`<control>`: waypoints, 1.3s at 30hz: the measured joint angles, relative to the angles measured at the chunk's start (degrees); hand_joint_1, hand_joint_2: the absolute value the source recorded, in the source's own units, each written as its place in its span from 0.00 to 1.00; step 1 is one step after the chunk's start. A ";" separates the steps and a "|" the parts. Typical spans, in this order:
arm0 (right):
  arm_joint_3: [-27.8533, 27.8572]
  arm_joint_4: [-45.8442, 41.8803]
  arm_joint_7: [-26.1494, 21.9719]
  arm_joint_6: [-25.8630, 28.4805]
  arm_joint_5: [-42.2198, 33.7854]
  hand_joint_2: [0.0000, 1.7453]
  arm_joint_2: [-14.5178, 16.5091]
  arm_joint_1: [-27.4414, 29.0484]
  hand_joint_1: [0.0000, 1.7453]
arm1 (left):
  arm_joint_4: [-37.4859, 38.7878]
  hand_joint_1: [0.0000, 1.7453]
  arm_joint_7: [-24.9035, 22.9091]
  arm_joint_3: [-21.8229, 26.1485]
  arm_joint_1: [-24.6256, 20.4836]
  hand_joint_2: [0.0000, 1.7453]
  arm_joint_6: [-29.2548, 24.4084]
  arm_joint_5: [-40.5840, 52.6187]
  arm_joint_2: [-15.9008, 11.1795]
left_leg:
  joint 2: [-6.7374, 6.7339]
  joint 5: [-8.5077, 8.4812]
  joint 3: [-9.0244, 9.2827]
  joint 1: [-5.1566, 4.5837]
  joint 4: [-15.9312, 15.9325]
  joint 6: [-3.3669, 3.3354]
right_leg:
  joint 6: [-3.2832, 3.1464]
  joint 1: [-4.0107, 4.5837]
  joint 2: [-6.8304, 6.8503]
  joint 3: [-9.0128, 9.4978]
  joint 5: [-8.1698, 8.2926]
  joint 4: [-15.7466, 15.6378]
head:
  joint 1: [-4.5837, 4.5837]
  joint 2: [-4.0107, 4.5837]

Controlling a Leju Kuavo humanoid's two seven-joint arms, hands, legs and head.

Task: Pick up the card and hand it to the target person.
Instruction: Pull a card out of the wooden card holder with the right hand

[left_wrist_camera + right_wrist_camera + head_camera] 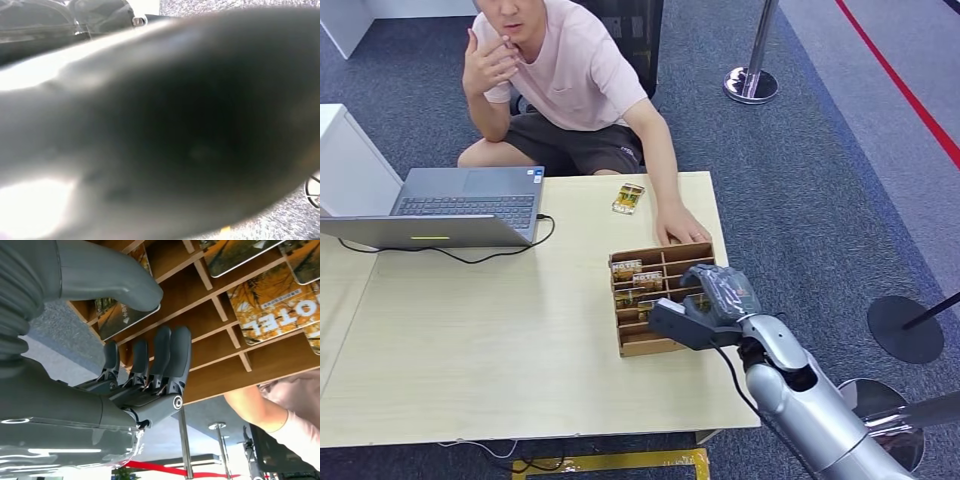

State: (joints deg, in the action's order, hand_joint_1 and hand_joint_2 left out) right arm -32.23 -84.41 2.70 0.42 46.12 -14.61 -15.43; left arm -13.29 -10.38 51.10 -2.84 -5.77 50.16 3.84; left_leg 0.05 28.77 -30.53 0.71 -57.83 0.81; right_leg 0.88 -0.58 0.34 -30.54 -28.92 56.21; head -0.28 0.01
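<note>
Several cards point(260, 310) lie in the wooden tray point(644, 345) just beyond the right hand's point(705, 305) spread, empty fingers point(170, 360): reaching now, a pinch on one card comes next.

I saw a pale wooden table point(509, 340) on a blue-grey carpet point(803, 170). At 3 o'clock of its centre stood a brown compartment box point(663, 300); its cards point(270, 302) had a yellow-orange print with white letters. My right hand point(705, 305) was grey, on a silver arm. The person's shirt point(576, 65) was light pink, the laptop point(463, 205) grey.
</note>
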 joint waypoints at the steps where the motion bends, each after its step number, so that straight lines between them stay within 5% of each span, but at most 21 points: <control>1: -0.07 0.00 0.08 0.08 -0.07 1.00 -0.15 0.01 0.57 | 0.00 0.00 0.00 0.00 0.00 0.00 0.00 0.00 0.01 | 0.00 0.00 0.00 0.00 0.00 0.00 | 0.00 0.00 0.00 0.00 0.00 0.00 | 0.00 0.00; 29: -0.75 -1.17 1.29 2.01 -0.51 1.00 -3.06 0.96 0.58 | 0.00 0.00 0.00 0.77 0.00 0.00 0.01 0.45 0.03 | 0.00 0.00 0.01 0.00 -0.01 0.00 | 0.00 0.00 -0.01 0.00 0.00 0.00 | 0.00 0.01; 33: -0.70 -2.22 1.59 2.23 -0.29 1.00 -3.68 2.03 0.67 | 0.00 0.00 0.02 0.83 0.00 0.00 0.08 0.99 0.03 | 0.00 0.01 0.02 0.00 -0.01 0.00 | 0.00 0.00 -0.01 -0.02 0.00 -0.01 | 0.00 -0.01; 39: -0.65 -4.44 2.10 2.49 1.57 1.00 -3.99 4.74 0.54 | 0.00 0.00 0.35 0.85 0.00 0.00 0.54 1.28 0.05 | 0.00 0.01 0.00 0.00 0.00 0.00 | 0.00 0.00 -0.01 -0.02 0.00 -0.01 | 0.00 -0.01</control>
State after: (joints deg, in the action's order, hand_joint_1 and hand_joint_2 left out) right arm -32.88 -88.85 4.80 2.91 47.69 -18.60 -10.69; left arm -13.29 -10.03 51.95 -2.83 -5.23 51.45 3.89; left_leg 0.05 28.78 -30.53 0.71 -57.83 0.81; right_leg 0.88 -0.57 0.34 -30.56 -28.93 56.21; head -0.28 0.00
